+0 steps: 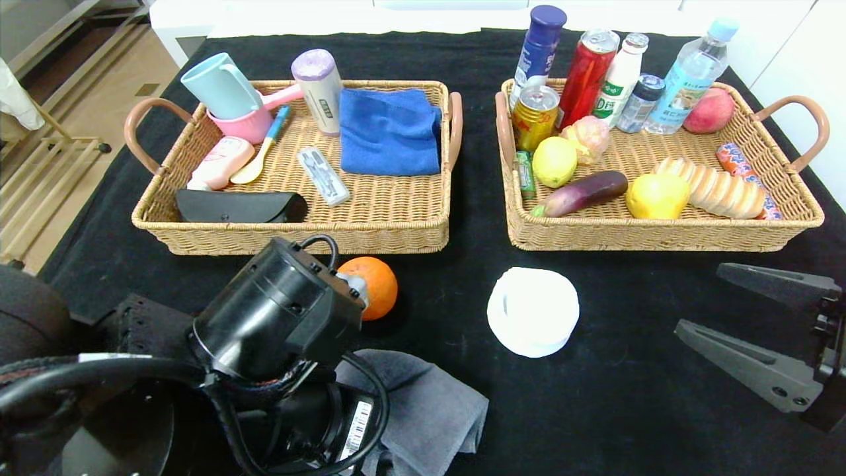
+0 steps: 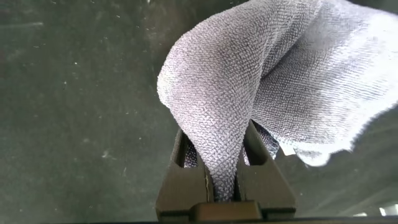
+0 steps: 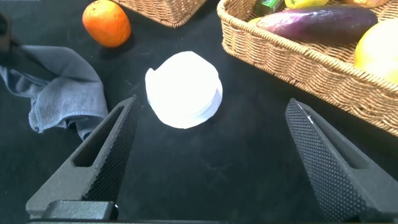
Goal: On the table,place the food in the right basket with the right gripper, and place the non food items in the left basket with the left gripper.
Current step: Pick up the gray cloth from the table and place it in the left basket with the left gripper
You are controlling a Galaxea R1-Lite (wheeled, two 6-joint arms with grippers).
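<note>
My left gripper [image 2: 225, 168] is shut on a fold of the grey towel [image 2: 249, 93], low over the black table [image 1: 628, 396]; in the head view my arm [image 1: 277, 317] hides the fingers, and the towel [image 1: 429, 410] lies beside it. The orange [image 1: 373, 287] sits in front of the left basket [image 1: 291, 241], just beyond my left arm. The white roll [image 1: 533, 311] lies mid-table. My right gripper [image 1: 697, 297] is open and empty, right of the roll [image 3: 184, 89]. The pear [image 1: 656, 196] and bread loaf [image 1: 717, 188] lie in the right basket [image 1: 661, 238]. The clear tool case [image 1: 324, 175] lies in the left basket.
The left basket also holds a blue cloth [image 1: 390, 129], cups, a black case [image 1: 241, 206] and small items. The right basket holds bottles, cans, a lemon [image 1: 554, 160], an eggplant [image 1: 585, 192] and a peach [image 1: 709, 110]. The table edge and floor lie at far left.
</note>
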